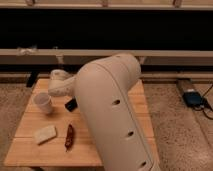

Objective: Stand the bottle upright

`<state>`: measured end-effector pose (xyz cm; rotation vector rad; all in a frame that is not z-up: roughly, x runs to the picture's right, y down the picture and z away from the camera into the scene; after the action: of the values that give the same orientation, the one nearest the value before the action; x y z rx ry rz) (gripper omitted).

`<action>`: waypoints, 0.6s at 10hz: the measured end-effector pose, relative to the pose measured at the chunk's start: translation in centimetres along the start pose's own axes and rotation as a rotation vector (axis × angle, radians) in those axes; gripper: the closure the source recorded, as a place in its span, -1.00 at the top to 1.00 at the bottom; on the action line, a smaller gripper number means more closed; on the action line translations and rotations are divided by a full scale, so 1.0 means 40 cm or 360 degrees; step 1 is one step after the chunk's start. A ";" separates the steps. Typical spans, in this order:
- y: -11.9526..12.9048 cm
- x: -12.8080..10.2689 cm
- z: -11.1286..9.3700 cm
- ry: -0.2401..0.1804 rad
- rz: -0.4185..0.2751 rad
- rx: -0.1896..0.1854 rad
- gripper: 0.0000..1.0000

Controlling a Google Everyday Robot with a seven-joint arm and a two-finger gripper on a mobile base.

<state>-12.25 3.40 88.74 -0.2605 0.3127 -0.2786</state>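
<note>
The wooden worktop (30, 150) is partly screened by the white arm (115, 115), and no bottle can be seen. The pincer (58, 82) is held far-left, near a white cup (44, 101) and a black block (71, 104); its state cannot be told.

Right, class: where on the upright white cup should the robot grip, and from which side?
Probably grip the white cup by its wall just below the rim, coming from above: it stands upright with its mouth open, and the black object lies close to its right in view. The end effector hovers just behind and right of it.
</note>
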 end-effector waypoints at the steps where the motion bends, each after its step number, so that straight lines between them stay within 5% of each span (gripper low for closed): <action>1: 0.011 -0.007 0.002 0.0000 -0.0023 0.0001 0.60; 6: 0.050 -0.060 0.014 0.0018 -0.0159 0.0031 0.60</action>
<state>-13.81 6.13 89.32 -0.2556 0.3086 -0.3815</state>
